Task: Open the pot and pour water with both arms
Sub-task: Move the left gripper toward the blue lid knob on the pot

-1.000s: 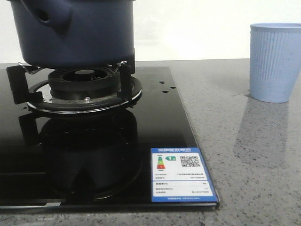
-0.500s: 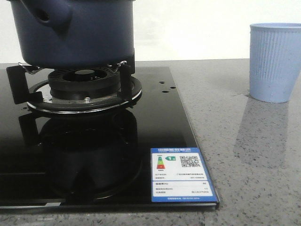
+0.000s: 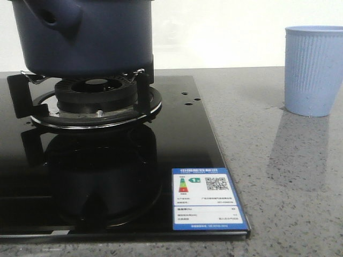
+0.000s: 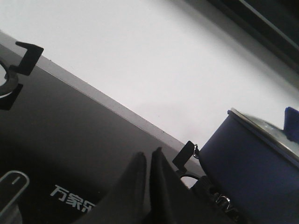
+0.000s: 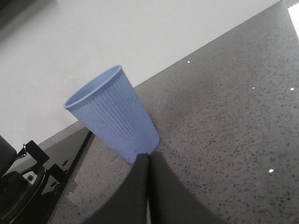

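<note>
The dark navy-blue pot (image 3: 86,37) sits on the burner grate (image 3: 94,101) of the black glass stove, its stubby side handle (image 3: 56,16) with a hole facing front-left. In the left wrist view the pot (image 4: 247,158) carries a shiny lid (image 4: 266,126) with a blue knob. My left gripper (image 4: 149,153) is shut and empty above the stove glass, apart from the pot. My right gripper (image 5: 148,155) is shut and empty above the counter, just in front of the base of the light blue ribbed cup (image 5: 114,114). Neither gripper shows in the front view.
The light blue cup (image 3: 313,69) stands on the grey speckled counter (image 3: 278,176) at the right. The black stove glass (image 3: 107,176) carries an energy label (image 3: 208,198) at its front right corner. A second grate prong (image 4: 28,56) shows in the left wrist view. A white wall stands behind.
</note>
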Robot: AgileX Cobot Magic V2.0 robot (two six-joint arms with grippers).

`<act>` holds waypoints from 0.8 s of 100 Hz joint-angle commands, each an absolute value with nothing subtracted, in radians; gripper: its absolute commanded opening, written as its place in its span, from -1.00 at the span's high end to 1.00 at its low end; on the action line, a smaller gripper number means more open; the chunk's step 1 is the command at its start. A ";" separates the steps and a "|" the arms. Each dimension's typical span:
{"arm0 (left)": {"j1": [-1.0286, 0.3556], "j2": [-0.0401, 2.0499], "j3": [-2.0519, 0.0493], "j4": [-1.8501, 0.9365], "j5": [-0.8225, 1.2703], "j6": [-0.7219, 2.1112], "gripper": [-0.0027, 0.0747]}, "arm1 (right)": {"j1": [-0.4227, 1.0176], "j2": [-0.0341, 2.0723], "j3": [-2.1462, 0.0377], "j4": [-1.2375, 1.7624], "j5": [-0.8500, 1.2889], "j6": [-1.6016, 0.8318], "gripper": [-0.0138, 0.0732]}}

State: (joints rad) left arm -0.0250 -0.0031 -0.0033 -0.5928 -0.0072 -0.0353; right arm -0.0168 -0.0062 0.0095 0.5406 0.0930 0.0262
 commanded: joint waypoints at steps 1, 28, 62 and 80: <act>-0.026 -0.026 -0.029 -0.645 -0.078 -0.046 0.97 | -0.017 -0.032 -0.020 0.565 0.047 0.026 0.82; -0.026 0.051 -0.318 -0.429 0.119 0.074 0.97 | -0.017 0.046 -0.219 0.545 0.193 -0.130 0.82; -0.098 0.312 -0.593 -0.443 0.280 0.193 0.97 | 0.026 0.316 -0.516 0.545 0.413 -0.489 0.82; -0.198 0.358 -0.596 -0.439 0.268 0.193 0.97 | 0.079 0.361 -0.535 0.545 0.421 -0.491 0.82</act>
State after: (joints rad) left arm -0.1542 0.3262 -0.5601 -0.4298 0.3319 0.1866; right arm 0.0622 0.3301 -0.4981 0.5414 0.4674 -0.4717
